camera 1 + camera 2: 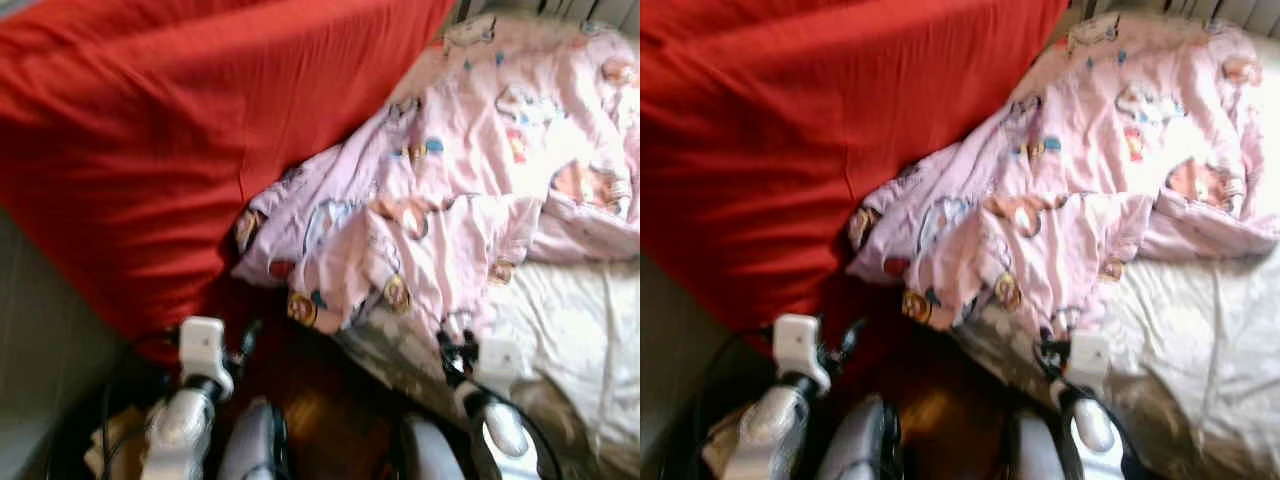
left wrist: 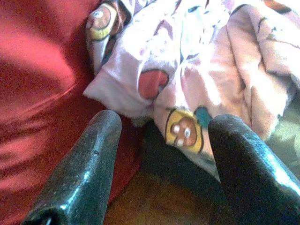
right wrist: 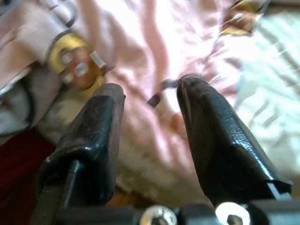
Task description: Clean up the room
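a crumpled pale pink quilt printed with cartoon figures (image 1: 470, 190) lies heaped across the bed, its lower edge hanging over the bed's side above the dark wooden floor (image 1: 330, 420). beneath it on the right shows a wrinkled white sheet (image 1: 580, 330). a large red cloth (image 1: 170, 130) hangs upright on the left side of the bed, and the quilt's edge overlaps it. the left pincer (image 2: 161, 161) is open, its black fingers spread just below the quilt's hanging corner, beside the red cloth, not touching either. the right pincer (image 3: 150, 140) is open too, its fingers (image 3: 93, 136) held apart just before the quilt's edge where it meets the white sheet.
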{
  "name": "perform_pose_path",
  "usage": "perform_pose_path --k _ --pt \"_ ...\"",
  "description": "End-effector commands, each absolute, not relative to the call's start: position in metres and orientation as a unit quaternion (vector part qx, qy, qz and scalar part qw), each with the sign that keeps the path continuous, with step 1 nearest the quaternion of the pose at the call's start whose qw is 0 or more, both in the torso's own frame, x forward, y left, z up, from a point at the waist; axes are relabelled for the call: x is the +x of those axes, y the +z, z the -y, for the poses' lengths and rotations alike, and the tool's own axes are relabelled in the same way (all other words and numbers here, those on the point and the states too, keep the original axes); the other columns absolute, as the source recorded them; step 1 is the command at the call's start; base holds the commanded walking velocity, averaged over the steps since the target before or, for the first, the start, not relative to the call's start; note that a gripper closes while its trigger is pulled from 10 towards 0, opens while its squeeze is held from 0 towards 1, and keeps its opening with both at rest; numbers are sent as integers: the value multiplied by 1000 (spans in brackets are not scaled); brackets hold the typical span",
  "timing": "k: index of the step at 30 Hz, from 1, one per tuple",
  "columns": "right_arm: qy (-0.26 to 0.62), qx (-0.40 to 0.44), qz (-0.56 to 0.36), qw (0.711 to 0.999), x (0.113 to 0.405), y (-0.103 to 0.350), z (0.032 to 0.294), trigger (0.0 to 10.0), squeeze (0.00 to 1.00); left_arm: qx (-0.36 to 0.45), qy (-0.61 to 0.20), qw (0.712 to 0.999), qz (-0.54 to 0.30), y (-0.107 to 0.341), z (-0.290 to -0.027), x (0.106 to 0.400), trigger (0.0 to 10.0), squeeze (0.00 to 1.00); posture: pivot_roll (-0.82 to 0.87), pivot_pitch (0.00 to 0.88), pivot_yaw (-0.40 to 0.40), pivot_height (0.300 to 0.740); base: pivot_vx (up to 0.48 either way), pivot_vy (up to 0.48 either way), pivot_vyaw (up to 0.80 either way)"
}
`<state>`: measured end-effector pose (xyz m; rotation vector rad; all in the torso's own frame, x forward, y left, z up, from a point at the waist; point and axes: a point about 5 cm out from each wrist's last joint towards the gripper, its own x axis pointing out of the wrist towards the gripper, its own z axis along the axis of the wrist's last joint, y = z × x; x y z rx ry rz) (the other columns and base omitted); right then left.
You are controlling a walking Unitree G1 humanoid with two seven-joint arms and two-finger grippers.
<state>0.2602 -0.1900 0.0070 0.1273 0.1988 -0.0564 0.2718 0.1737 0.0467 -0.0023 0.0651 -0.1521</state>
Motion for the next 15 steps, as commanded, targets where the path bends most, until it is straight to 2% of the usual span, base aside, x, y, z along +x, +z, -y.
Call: perform_pose_path --k 1,6,10,12,15 --pt "-27 73 -103 992 260 6 185 10000 0 1 -65 997 -48 42 -183 268 10000 0 13 229 32 611 289 0 0" --pt "-33 78 -113 990 260 4 186 10000 0 1 -65 997 -48 42 -183 268 10000 0 15 229 33 611 289 0 0" --pt "-46 96 -114 988 259 2 190 10000 0 2 -65 997 -48 42 -183 268 10000 0 15 230 34 611 290 0 -631" --pt "-44 91 -115 988 258 2 190 10000 0 2 -65 997 -48 42 -183 268 10000 0 13 231 35 611 285 0 0" --pt "-37 84 -110 990 258 3 190 10000 0 5 -64 997 -47 42 -183 268 10000 0 15 231 34 611 0 0 0"
